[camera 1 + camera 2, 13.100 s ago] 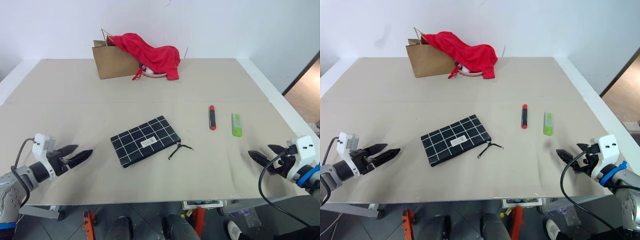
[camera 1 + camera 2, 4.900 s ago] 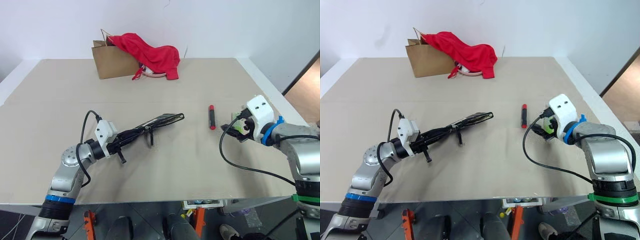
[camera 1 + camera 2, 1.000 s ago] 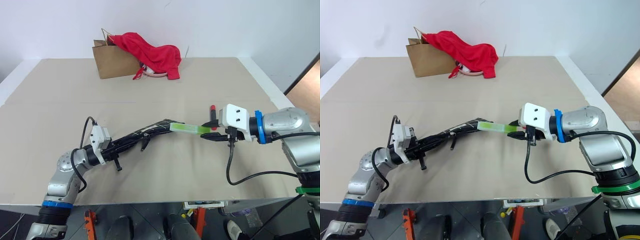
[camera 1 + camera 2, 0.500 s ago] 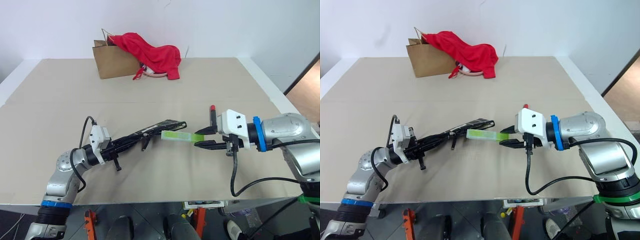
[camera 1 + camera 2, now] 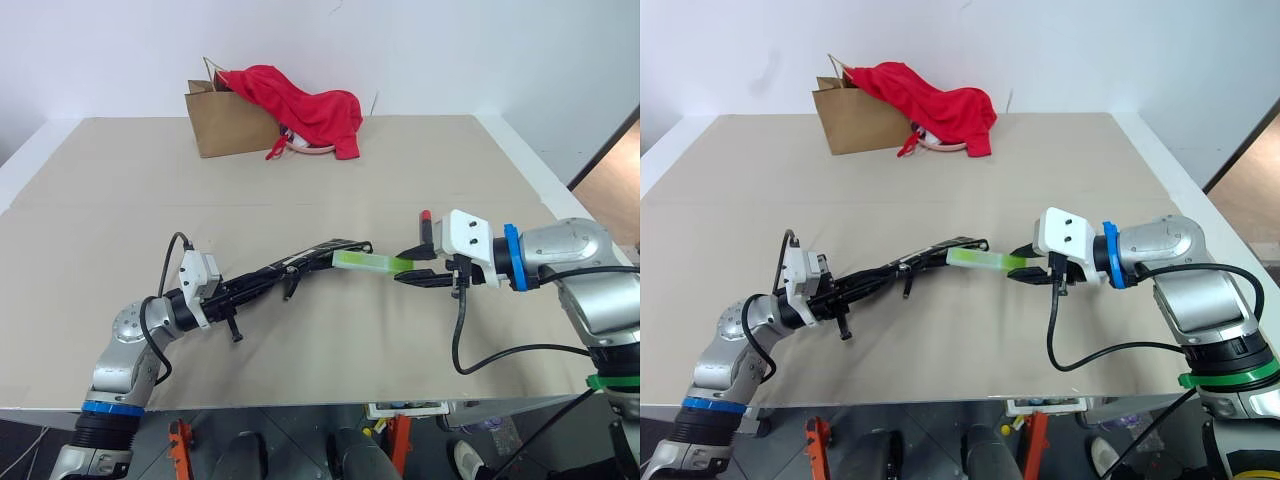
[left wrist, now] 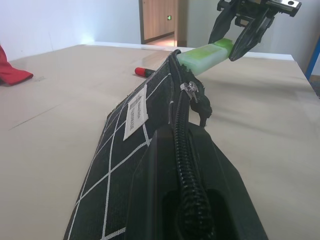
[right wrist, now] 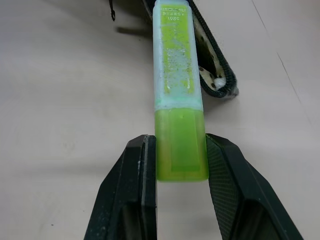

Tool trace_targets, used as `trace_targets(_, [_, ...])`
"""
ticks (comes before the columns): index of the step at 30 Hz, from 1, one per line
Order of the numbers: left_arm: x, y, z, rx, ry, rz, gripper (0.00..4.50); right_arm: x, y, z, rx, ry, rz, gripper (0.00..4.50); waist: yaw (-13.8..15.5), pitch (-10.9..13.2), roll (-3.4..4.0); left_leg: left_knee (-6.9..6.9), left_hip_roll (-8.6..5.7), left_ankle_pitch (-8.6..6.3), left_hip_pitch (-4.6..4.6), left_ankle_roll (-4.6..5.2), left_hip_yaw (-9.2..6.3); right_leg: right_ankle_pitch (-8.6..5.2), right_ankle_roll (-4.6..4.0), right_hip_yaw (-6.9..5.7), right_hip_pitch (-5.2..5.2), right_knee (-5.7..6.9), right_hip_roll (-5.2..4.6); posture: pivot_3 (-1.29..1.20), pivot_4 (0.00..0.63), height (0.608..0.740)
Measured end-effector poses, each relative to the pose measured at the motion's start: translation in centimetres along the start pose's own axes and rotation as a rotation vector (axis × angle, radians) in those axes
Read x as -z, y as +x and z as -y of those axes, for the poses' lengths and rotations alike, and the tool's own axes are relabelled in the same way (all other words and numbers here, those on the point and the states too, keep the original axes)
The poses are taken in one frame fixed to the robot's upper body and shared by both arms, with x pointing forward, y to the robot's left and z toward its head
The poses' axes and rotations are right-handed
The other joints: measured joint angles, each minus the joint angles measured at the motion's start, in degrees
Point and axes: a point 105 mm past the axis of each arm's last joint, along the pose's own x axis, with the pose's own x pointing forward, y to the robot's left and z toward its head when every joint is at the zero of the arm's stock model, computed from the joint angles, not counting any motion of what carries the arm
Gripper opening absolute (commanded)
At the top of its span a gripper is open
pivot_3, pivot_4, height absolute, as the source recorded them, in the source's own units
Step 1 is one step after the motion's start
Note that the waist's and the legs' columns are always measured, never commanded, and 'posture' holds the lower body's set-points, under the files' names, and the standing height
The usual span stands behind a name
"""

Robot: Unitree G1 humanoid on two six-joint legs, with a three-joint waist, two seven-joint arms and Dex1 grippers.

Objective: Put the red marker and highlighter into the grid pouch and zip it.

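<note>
Fingers of the right gripper (image 7: 180, 165) clamp the highlighter (image 7: 177, 90) by its solid lime-green end, one black pad pressed flat against each side, so the pen sticks straight out ahead of them along their own line. Its paler labelled body end leads, reaching the open mouth of the grid pouch (image 5: 300, 264); from the right wrist view the body end lies just beside the pouch's zipper edge, and whether it has entered the opening cannot be told. The left gripper (image 5: 238, 288) has its fingers closed tight on the near end of the pouch, holding it off the table (image 5: 300, 180) like a long strip, edge-up, with the zipper (image 6: 181, 130) running along the top and the small white label (image 6: 136, 109) on its side.

Both arms reach inward over the front half of the table. The left forearm lies low and points toward the robot's right and away; the right forearm comes in from the right side, its gripper aimed toward the robot's left and tipped a little downward. The highlighter's long axis runs nearly across the table, roughly in line with the pouch. The red marker (image 5: 425, 229) lies on the table just behind the right gripper, pointing away from the robot. At the far edge stands a brown paper bag (image 5: 225, 122) with a red cloth (image 5: 300, 105) draped over it.
</note>
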Motion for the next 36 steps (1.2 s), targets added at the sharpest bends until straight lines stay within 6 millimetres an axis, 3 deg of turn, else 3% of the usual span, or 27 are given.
trace_targets(6, [0.0, 0.0, 0.0, 0.002, 0.001, -0.001, 0.0, -0.1, 0.8, 0.4, -0.018, -0.031, -0.014, 1.07, -0.12, 0.0, 0.01, 0.0, 0.01, 0.0, 0.03, 0.0, 0.03, 0.02, -0.02, 0.02, -0.02, 0.03, 0.02, 0.0, 0.15, 0.74])
trace_targets(12, [0.1, 0.1, 0.2, 0.014, 0.0, -0.004, 0.0, -0.1, 2.8, 0.9, -0.057, -0.132, -0.085, 1.07, -0.07, 0.0, 0.01, 0.0, 0.02, 0.0, 0.02, 0.0, 0.02, 0.01, -0.04, 0.01, -0.03, 0.06, 0.03, 0.0, 0.15, 0.74])
trace_targets(18, [0.2, 0.3, 0.4, 0.021, 0.004, -0.001, 0.0, -2.8, 6.6, 0.8, -0.114, -0.238, -0.048, 1.07, -0.14, 0.0, 0.01, -0.02, 0.03, 0.0, 0.01, 0.0, 0.0, 0.14, -0.32, 0.0, -0.07, 0.14, 0.05, 0.0, 0.15, 0.74])
trace_targets(25, [0.2, 0.3, 0.4, 0.02, 0.004, 0.001, 0.0, -4.4, 8.4, 0.3, -0.126, -0.246, 0.006, 1.07, 0.01, 0.0, 0.0, 0.01, 0.0, 0.0, -0.04, 0.0, -0.03, 0.15, -0.36, -0.05, -0.06, 0.13, 0.0, 0.0, 0.15, 0.74])
trace_targets(26, [0.2, 0.3, 0.4, 0.02, 0.004, 0.001, 0.0, -4.6, 8.5, 0.3, -0.124, -0.242, 0.013, 1.87, 0.01, 0.0, 0.0, 0.01, 0.0, 0.0, -0.04, 0.0, -0.04, 0.15, -0.36, -0.06, -0.06, 0.13, 0.0, 0.0, 0.15, 0.74])
trace_targets(27, [0.2, 0.3, 0.4, 0.02, 0.004, 0.001, 0.0, -4.7, 8.7, 0.3, -0.125, -0.238, 0.02, 2.11, 0.01, 0.0, 0.0, 0.01, 0.0, 0.0, -0.03, -0.01, -0.05, 0.15, -0.36, -0.08, -0.06, 0.13, 0.01, 0.0, 0.15, 0.74])
trace_targets(28, [0.2, 0.3, 0.4, 0.02, 0.003, 0.002, 0.0, -4.9, 8.9, 0.1, -0.129, -0.228, 0.033, 2.68, 0.01, 0.0, 0.0, 0.01, 0.01, 0.0, -0.03, 0.0, -0.06, 0.15, -0.37, -0.1, -0.06, 0.13, 0.01, 0.0, 0.15, 0.74])
trace_targets(29, [0.2, 0.3, 0.4, 0.02, 0.003, 0.002, 0.0, -4.9, 8.9, 0.1, -0.13, -0.227, 0.034, 2.82, 0.01, 0.0, 0.0, 0.01, 0.01, 0.0, -0.03, -0.01, -0.06, 0.15, -0.37, -0.11, -0.06, 0.14, 0.02, 0.0, 0.15, 0.74])
trace_targets(30, [0.2, 0.3, 0.4, 0.02, 0.002, 0.002, 0.0, -5.0, 9.0, 0.1, -0.127, -0.221, 0.036, 3.48, 0.01, 0.0, 0.0, 0.01, 0.01, 0.0, -0.04, -0.01, -0.07, 0.15, -0.37, -0.12, -0.06, 0.14, 0.02, 0.0, 0.15, 0.74])
trace_targets(34, [0.2, 0.4, 0.5, 0.021, 0.0, 0.008, 0.0, -4.4, 8.2, 0.9, -0.084, -0.208, 0.015, 3.48, 0.05, 0.0, 0.0, 0.01, -0.01, 0.0, -0.04, -0.01, -0.08, 0.14, -0.37, -0.13, -0.04, 0.13, -0.01, 0.0, 0.15, 0.74])
trace_targets(36, [0.2, 0.5, 0.5, 0.021, -0.002, 0.012, 0.0, -3.7, 6.9, 1.4, -0.051, -0.174, 0.009, 3.48, 0.15, 0.0, 0.0, 0.01, -0.04, 0.0, -0.06, -0.01, -0.1, 0.12, -0.37, -0.15, -0.03, 0.13, -0.05, 0.0, 0.15, 0.74])
